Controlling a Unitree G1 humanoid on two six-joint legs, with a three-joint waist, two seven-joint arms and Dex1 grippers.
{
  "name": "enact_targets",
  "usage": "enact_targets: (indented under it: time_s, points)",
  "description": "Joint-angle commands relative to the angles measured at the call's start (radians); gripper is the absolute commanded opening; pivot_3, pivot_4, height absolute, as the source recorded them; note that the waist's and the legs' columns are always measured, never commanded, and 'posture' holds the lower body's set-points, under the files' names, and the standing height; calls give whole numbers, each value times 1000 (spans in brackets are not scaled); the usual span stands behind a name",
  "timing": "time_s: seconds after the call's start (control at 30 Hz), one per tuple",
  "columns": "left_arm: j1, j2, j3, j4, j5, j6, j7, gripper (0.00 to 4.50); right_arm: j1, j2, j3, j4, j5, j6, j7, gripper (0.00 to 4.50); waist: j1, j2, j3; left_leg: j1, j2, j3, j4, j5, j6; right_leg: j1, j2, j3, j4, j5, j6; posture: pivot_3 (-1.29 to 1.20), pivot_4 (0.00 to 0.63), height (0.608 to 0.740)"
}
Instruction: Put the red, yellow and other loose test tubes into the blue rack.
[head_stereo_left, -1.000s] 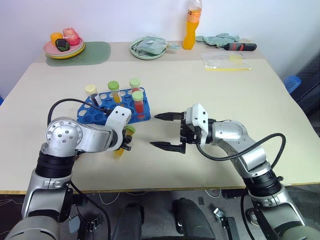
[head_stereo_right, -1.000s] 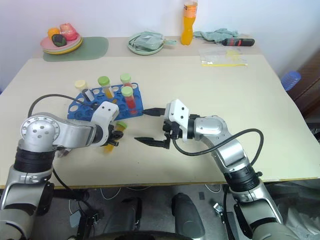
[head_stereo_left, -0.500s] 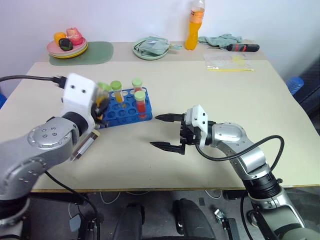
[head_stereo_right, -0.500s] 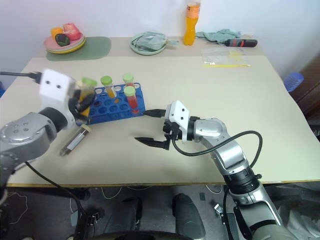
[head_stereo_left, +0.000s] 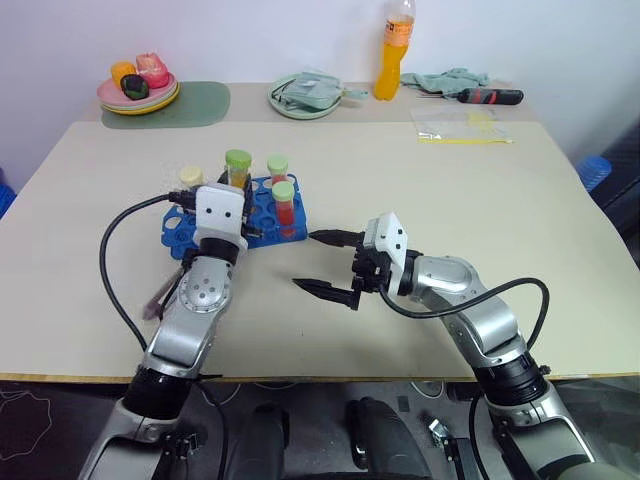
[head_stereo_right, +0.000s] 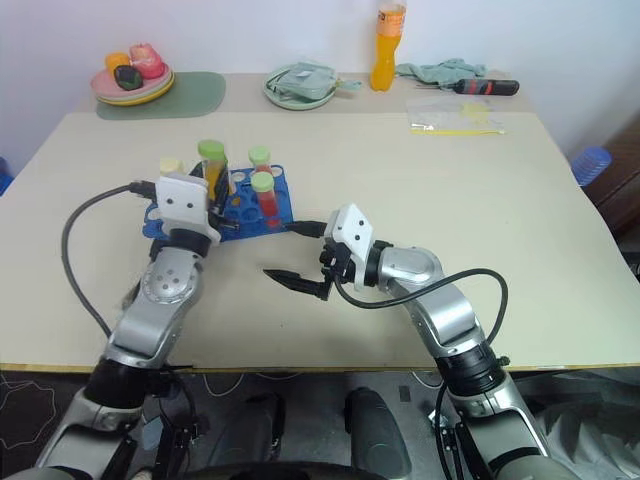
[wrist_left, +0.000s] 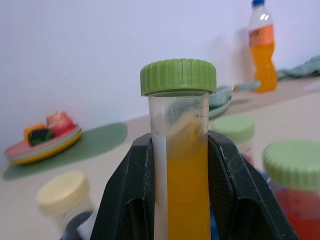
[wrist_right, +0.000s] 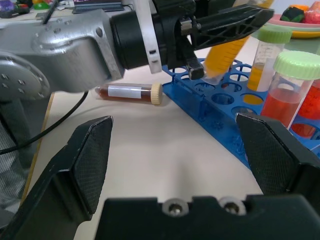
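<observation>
Yellow tube held over blue rack

Left jaws (wrist_left: 180, 200) are clenched on the yellow-orange tube (wrist_left: 180, 165), one black finger (wrist_left: 127, 200) on each side of its clear body, with the green cap standing clear above the fingertips. I hold this tube upright over the left part of the blue rack (head_stereo_left: 262, 225); from my right wrist its lower end is at the rack's holes, though I cannot tell whether it has entered one.

My right jaws (head_stereo_left: 325, 262) are released and spread wide, holding nothing. They point left, well above the tabletop (head_stereo_left: 420, 190), close to the rack's right end and apart from it.

In the rack stands a red tube (head_stereo_left: 284, 205) with a green cap at the near right, and another green-capped tube (head_stereo_left: 275, 168) behind it. A cream-capped tube (head_stereo_left: 189, 178) stands at the far left of the rack.

The dark brown tube (wrist_right: 131, 93) with a cream cap lies flat on the tabletop, just beside the rack's near left side, under my left forearm.

At the far edge sit a plate of fruit (head_stereo_left: 140, 88), a green plate (head_stereo_left: 305, 95) and an orange drink bottle (head_stereo_left: 390, 50).
</observation>
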Motion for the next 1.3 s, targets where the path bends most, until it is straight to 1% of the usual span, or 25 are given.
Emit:
enact_targets:
  time_s: [0.03,0.37,0.53,1.0,1.1,1.17,1.2,1.27,1.3]
  points:
    - [-27,-33,41,63,43,-101,-36,849,4,4,-16,-56,8,1,-18,4353,1,0,0,0,0,0,0,0,0,0,0,0,0,0,0,0,150,740]
    - [-40,-144,103,230,40,-249,-126,849,2,-1,-22,-64,14,7,-36,4353,1,0,0,0,0,0,1,0,0,0,0,0,1,0,1,0,150,740]
    - [-44,-183,125,297,62,-336,-137,849,-5,-1,-21,-58,13,5,-33,4353,2,0,0,0,0,0,1,0,0,1,0,0,0,0,1,0,150,740]
    - [-56,-236,184,462,86,-538,-136,849,-15,1,-20,-58,13,7,-33,4353,1,0,0,0,0,-1,1,0,0,1,0,-1,1,1,1,0,150,740]
    - [-58,-239,189,480,99,-546,-127,849,-17,4,-19,-59,14,9,-34,4353,1,0,0,0,0,-1,1,0,0,1,0,-1,1,1,1,0,150,740]
    - [-57,-240,190,474,81,-532,-147,849,-17,6,-18,-60,15,11,-35,4353,1,0,0,0,0,-1,1,0,0,1,0,-1,1,1,1,0,150,740]
    - [-56,-240,192,466,71,-523,-159,1881,-17,6,-17,-61,16,12,-35,4353,1,0,0,0,0,-1,1,0,0,1,0,-1,1,1,1,0,150,740]
    - [-53,-244,205,438,64,-511,-153,2671,-17,9,-15,-62,17,13,-37,4353,0,0,0,0,0,-1,1,0,0,1,0,-1,1,1,1,0,150,740]
    - [-48,-245,211,404,54,-495,-157,3266,-17,11,-14,-64,17,14,-38,4353,0,0,0,0,0,-1,1,0,0,1,0,-1,1,1,1,0,150,740]
